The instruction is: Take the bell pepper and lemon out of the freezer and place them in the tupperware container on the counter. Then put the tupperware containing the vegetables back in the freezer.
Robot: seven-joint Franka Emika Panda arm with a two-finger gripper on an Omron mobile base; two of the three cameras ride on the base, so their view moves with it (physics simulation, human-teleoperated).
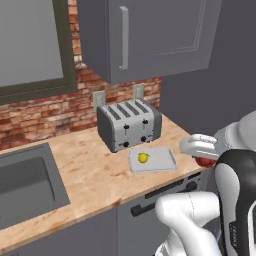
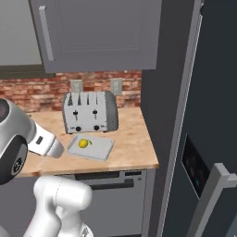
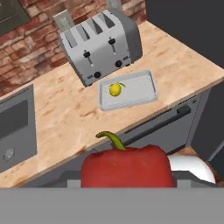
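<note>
The red bell pepper (image 3: pixel 126 168) with its green stem sits large at the bottom of the hand view, and my gripper (image 1: pixel 203 159) is shut on it. It hangs over the counter's front edge, right of the tupperware container (image 1: pixel 162 159). That shallow grey tray lies on the counter (image 1: pixel 90 170) in front of the toaster, and the lemon (image 1: pixel 143 157) rests inside its left half. The lemon (image 3: pixel 115 89) and the tray (image 3: pixel 140 89) are ahead of the pepper in the hand view. The dark freezer (image 2: pixel 210 106) stands right of the counter.
A silver four-slot toaster (image 1: pixel 129 124) stands just behind the tray. A sink (image 1: pixel 22 182) is set into the counter at the left. Grey wall cabinets (image 1: pixel 145 35) hang above the toaster. A dark oven handle (image 2: pixel 109 185) runs below the counter edge.
</note>
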